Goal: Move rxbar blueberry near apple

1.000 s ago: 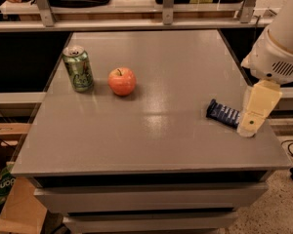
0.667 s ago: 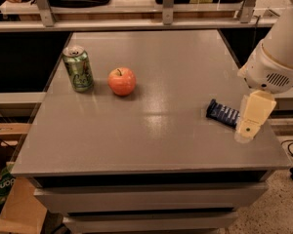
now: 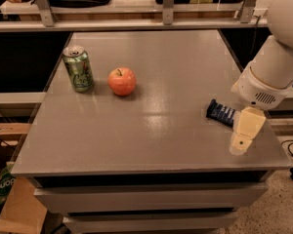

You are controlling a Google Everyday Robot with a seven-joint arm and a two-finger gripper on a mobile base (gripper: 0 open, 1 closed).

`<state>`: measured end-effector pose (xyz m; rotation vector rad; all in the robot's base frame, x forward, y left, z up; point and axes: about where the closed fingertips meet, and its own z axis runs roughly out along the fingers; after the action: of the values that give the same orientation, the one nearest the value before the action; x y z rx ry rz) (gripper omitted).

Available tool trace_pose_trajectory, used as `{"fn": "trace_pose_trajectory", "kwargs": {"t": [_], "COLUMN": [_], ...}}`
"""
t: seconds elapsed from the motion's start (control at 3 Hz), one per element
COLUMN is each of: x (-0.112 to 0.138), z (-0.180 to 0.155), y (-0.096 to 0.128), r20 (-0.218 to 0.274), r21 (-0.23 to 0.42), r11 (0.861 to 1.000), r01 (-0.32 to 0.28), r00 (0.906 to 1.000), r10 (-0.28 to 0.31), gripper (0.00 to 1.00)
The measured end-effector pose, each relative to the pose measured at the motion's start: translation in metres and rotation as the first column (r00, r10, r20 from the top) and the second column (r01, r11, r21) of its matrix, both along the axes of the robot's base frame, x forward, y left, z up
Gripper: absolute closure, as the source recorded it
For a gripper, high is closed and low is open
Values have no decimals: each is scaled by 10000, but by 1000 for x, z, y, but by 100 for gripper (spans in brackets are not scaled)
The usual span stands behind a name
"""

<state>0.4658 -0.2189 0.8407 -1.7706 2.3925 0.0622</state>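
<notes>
The rxbar blueberry (image 3: pixel 219 112) is a dark navy wrapper lying flat near the table's right edge, its right end hidden behind my gripper. The apple (image 3: pixel 122 81) is red-orange with a dark stem and stands left of the table's middle. My gripper (image 3: pixel 242 137) hangs from the white arm at the right, its pale fingers pointing down just right of and in front of the bar, over the table's right front corner.
A green drink can (image 3: pixel 78 68) stands upright left of the apple. The grey table (image 3: pixel 151 130) has drawers below its front edge. A metal rail and shelf run behind it. Cardboard boxes (image 3: pixel 12 208) sit on the floor at the left.
The arm has shifted a little to the left and lower, bringing the gripper closer to the bar. The bar, apple and can have not moved.
</notes>
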Motion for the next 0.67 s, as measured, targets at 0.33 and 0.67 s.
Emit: {"fn": "trace_pose_trajectory", "kwargs": {"t": [0.33,0.67], "x": [3,4], "z": [-16,-27], "y": [0,1], "r20": [-209,-342], "r21": [-33,-18], "r11": [10000,10000], "r01": [-66,-72], "r00": [9998,9994], "r10": [65,71], "gripper": [0,17]}}
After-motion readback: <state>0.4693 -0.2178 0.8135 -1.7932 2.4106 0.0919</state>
